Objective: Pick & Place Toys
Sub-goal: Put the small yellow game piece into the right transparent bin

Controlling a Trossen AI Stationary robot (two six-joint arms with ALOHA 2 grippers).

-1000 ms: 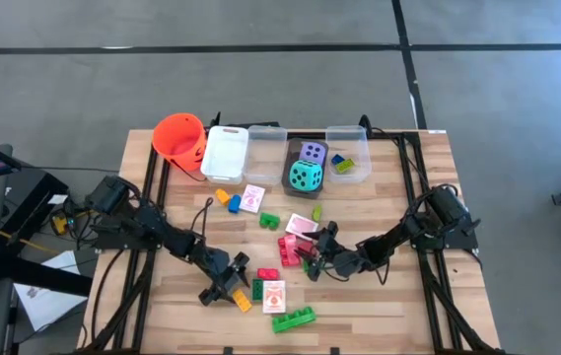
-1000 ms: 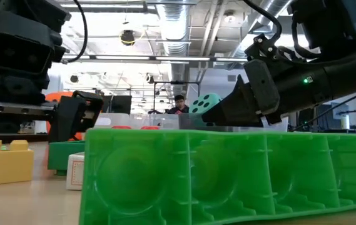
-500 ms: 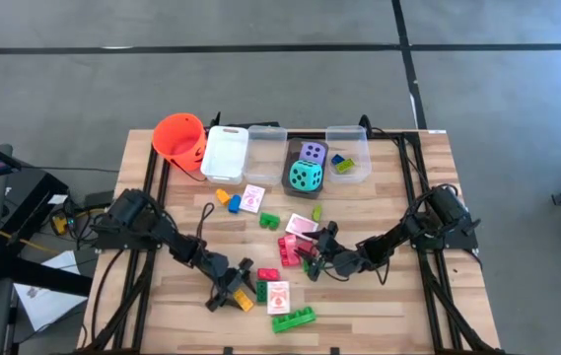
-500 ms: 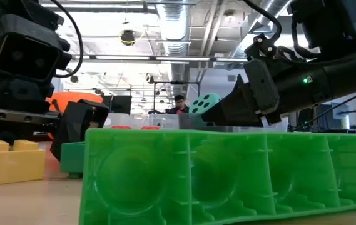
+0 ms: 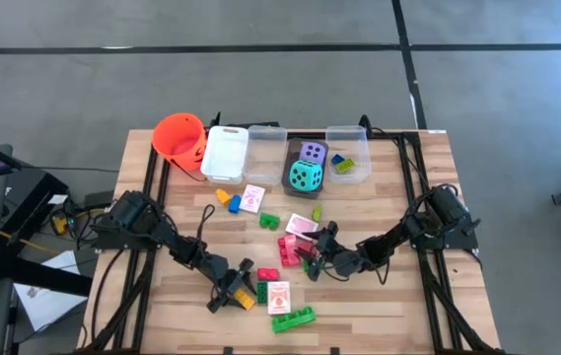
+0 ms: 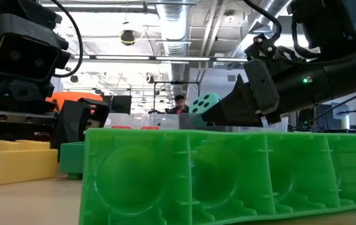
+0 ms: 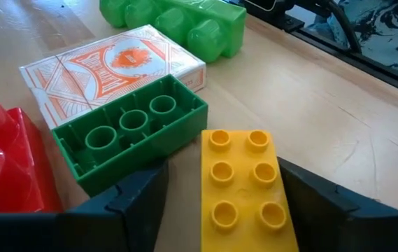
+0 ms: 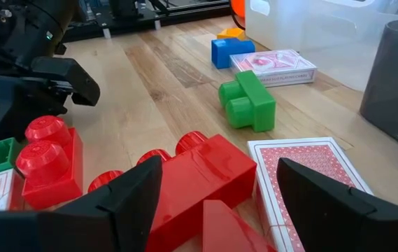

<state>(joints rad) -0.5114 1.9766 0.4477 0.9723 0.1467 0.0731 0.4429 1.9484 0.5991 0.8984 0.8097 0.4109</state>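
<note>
while the left gripper [image 7: 216,203] sits low on the table [image 5: 408,306] with its fingers spread either side of a yellow brick [image 7: 244,185], not yet clenched on it, a dark green brick [image 7: 132,133] lies just beside that brick, touching a card box [image 7: 108,63]. the right gripper [image 8: 212,203] rests spread apart over a red brick [image 8: 192,175] near the table's middle. both dice [image 5: 307,170] sit in a bin [image 5: 291,154] at the far edge.
</note>
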